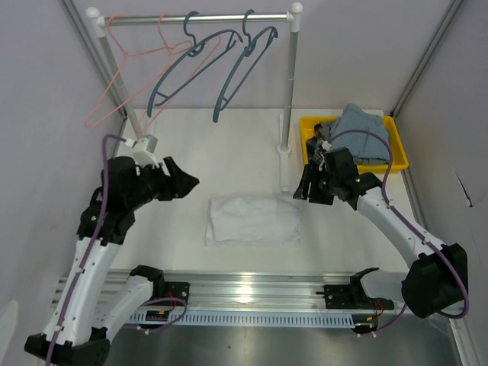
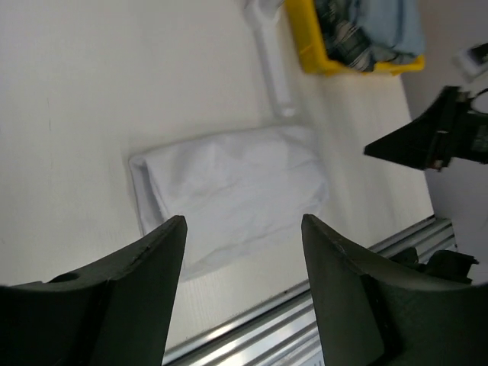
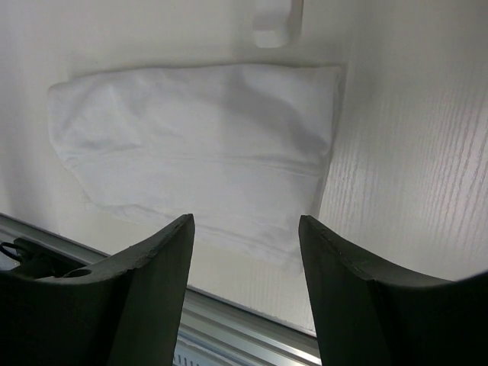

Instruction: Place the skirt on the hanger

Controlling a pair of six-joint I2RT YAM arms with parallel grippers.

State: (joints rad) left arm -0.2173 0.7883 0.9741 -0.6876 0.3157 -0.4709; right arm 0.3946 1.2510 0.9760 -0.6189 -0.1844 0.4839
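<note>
Presently we find the folded white skirt [image 1: 253, 222] flat on the table [image 1: 229, 152], long axis running left to right, between the left gripper [image 1: 189, 183] and right gripper [image 1: 299, 191], both spread and empty.

White arms [image 1: 398, 223], black fingers [image 2: 114, 305], purple cables [image 1: 364, 130]

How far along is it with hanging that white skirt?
Nothing looks done yet: the skirt lies folded on the table, and the hangers hang bare on the rail. In hand: the left end effector and right end effector hover open beside the skirt. Gripping, lifting and hanging remain.
</note>
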